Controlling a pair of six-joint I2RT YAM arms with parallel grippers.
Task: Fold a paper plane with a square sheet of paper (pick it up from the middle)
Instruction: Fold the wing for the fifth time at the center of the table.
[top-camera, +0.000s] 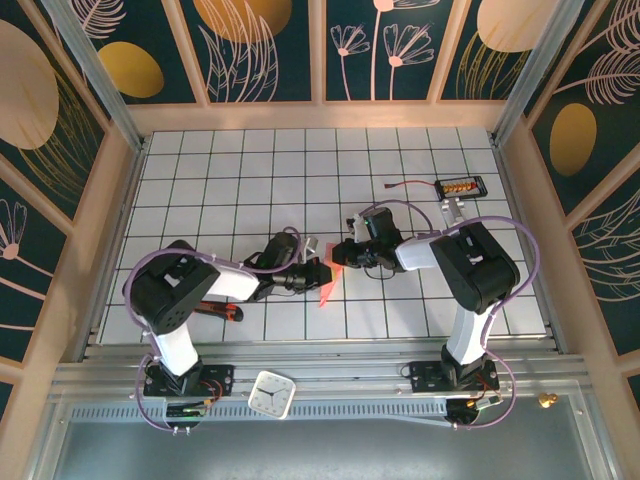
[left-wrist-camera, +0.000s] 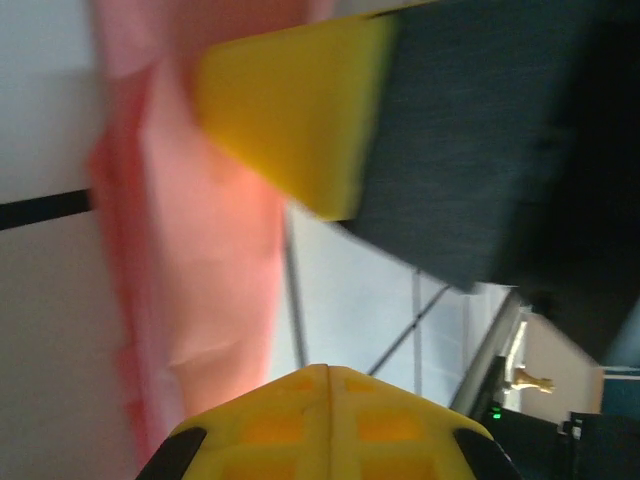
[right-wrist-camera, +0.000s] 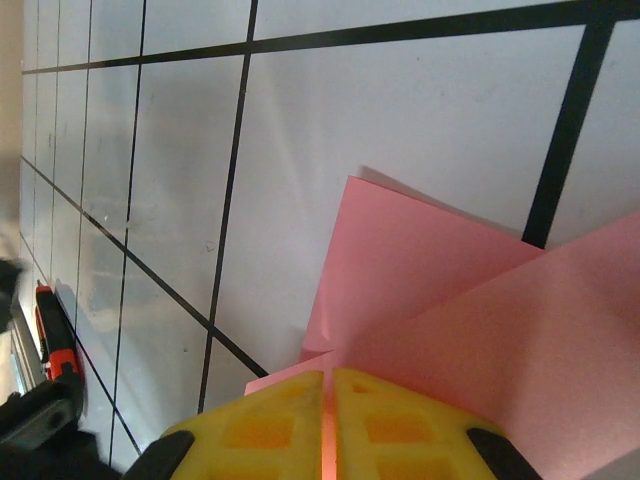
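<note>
Partly folded salmon-pink sheet (right-wrist-camera: 450, 300), layered flaps.

White tabletop (top-camera: 250, 170) with black grid lines, square tiles, evenly lit, no hard shadows. Pale wood frame (top-camera: 320, 115) boxes it in at the back and both sides. Wall panels (top-camera: 260, 45) dark teal, printed with gold discs and thin cream plant line drawings. Aluminium rail (top-camera: 340, 375) runs along the near edge. Dull grey metal tray (top-camera: 330, 450) below it.
</note>
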